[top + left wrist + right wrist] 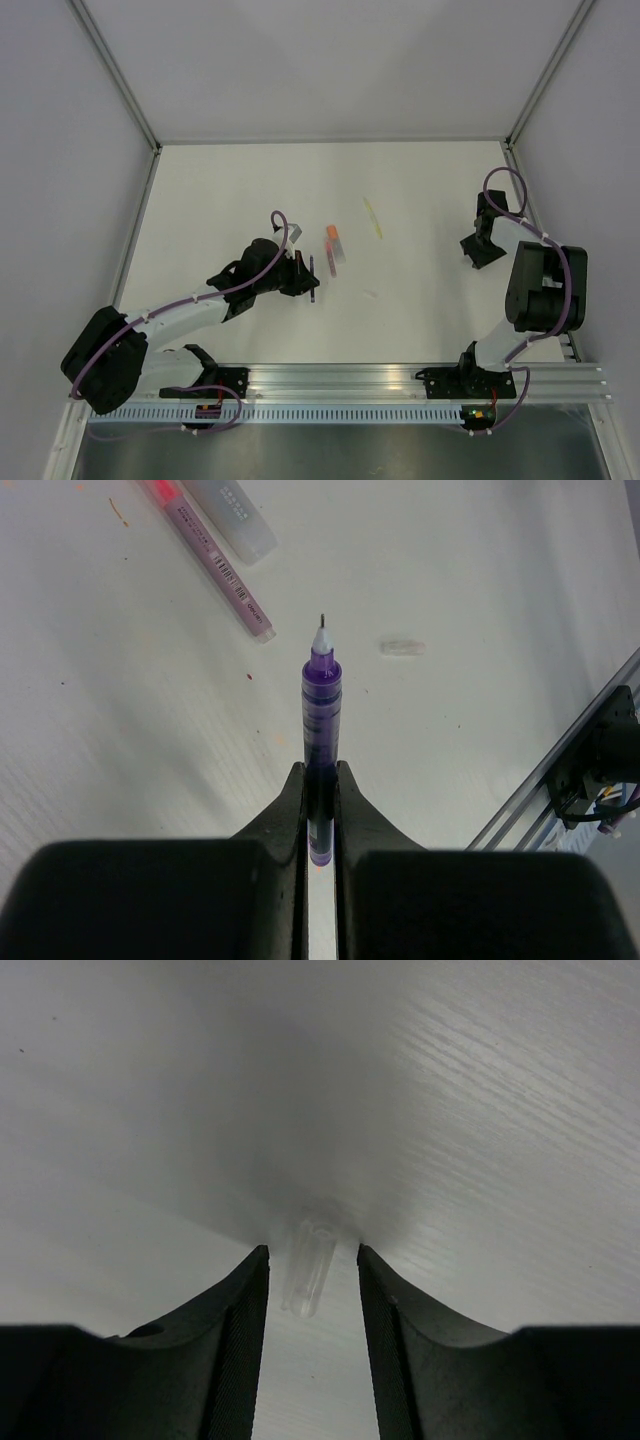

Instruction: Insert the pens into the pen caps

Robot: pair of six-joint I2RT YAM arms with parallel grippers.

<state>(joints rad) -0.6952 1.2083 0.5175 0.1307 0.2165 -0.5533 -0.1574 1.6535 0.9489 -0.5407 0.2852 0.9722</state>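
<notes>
My left gripper (303, 275) (320, 768) is shut on a dark purple pen (321, 705) (313, 280), whose bare fine tip points away from the jaws just above the table. A small clear pen cap (402, 647) (371, 294) lies right of that tip. A pink pen and a whitish-grey pen with an orange end (215, 565) (330, 240) lie side by side beyond it. A pale yellow pen (372, 217) lies further back. My right gripper (312, 1250) (478, 250) stands open low over the table, a second clear pen cap (308, 1268) lying between its fingers, touching neither.
White walls with metal frame posts (118, 80) enclose the table on three sides. The aluminium rail (400, 380) carrying both arm bases runs along the near edge, and shows at the right of the left wrist view as a rail (560, 770).
</notes>
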